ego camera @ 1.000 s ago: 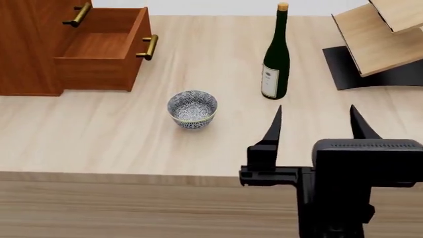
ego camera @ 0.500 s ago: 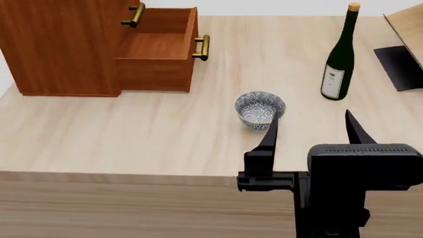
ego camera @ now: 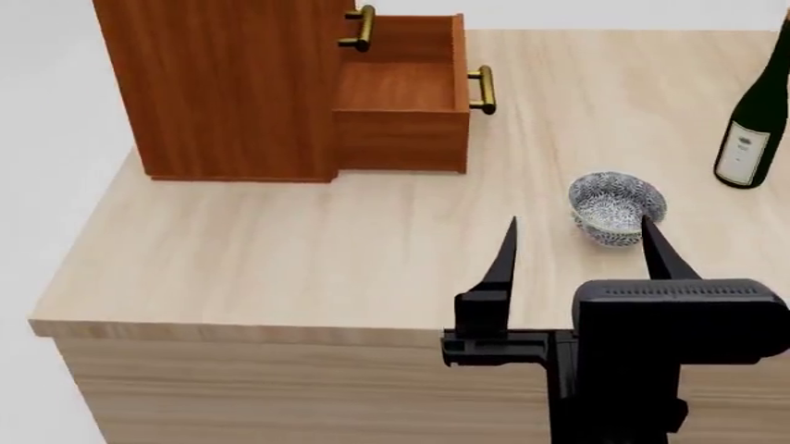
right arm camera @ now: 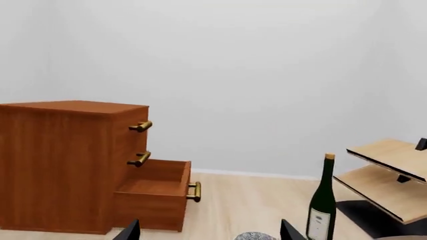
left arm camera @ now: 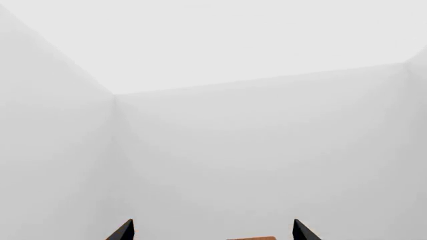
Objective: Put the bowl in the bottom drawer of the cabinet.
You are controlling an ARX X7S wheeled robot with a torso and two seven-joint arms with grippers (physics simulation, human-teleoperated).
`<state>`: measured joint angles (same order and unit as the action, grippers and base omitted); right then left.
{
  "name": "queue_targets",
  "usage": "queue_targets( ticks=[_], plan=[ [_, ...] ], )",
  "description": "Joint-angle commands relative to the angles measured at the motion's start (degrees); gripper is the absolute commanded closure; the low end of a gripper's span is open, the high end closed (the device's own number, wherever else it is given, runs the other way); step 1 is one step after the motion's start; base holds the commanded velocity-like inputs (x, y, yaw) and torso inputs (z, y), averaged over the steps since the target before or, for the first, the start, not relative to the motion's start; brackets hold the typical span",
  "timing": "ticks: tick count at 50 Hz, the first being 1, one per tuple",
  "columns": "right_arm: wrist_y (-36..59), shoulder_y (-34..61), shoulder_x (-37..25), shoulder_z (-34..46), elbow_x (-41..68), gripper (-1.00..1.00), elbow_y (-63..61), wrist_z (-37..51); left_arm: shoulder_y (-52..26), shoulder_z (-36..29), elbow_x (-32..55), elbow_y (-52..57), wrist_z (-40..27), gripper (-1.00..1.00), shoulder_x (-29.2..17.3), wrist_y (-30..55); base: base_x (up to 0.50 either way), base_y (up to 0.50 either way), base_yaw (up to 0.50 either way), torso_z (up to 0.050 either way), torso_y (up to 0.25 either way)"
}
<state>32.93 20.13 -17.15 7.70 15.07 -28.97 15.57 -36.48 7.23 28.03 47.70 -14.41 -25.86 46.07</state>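
A: Where's the bowl?

B: On the table, upright and empty, well apart from the cabinet. In the head view it sits just past the right gripper, partly behind one finger. Nothing touches it.

A: Gripper state?

B: Right gripper: fingers spread wide, nothing between them. It hovers near the table's front edge, fingers pointing toward the bowl. My read is that it is lined up for an approach, with the gap ample for the rim.

A: And the left gripper?

B: Only two dark fingertips show in the left wrist view, set apart, aimed at blank white wall. It is out of the head view, so probably parked aside, taking no part.

A: Is the drawer ready?

B: The bottom drawer is pulled out, its box empty and its brass handle facing the bowl's side of the table. The upper drawers are shut. Open like that, it can take the bowl from above with no further pull needed, I judge.

A: Anything in the way?

B: A wine bottle stands beyond the bowl, on the side away from the cabinet. The right wrist view shows a pale wooden rack farther out that way. The path from bowl to drawer looks bare.

A: Stage?

B: Pre-grasp. Bowl not yet lifted.
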Motion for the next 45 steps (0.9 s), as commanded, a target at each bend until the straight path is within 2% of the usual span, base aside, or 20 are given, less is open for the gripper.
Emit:
queue_targets(
  ticks=[1,17,37,45],
  plan=[
    [-0.6,-0.4,-0.2,0.0,0.3,-1.0,0.1,0.1,0.1,-0.5,0.0,-0.1,-0.2,-1.0,-0.1,-0.2,0.0,0.5,0.0,0.0,0.0],
    [-2.4,-1.4,-0.3,-0.5,0.9,-1.0,0.9,0.0,-0.2,-1.7,-0.3,-0.5,-0.5,-1.0,-0.1,-0.6,0.0,0.44,0.0,0.0,0.0],
    [-2.0,-1.4,-0.4,-1.2,1.8,-1.0,-0.2,1.0,-0.1,-1.9,0.1,-0.5,-1.0,-1.0,0.0,-1.0,0.0,0.0,0.0,0.0,0.0],
    [-2.3,-1.7,-0.6,-1.2,2.0,-1.0,-0.1,1.1,-0.1,-1.9,0.3,-0.5,-1.1,-1.0,0.0,-1.1,0.2,0.0,0.0,0.0,0.0]
  ],
)
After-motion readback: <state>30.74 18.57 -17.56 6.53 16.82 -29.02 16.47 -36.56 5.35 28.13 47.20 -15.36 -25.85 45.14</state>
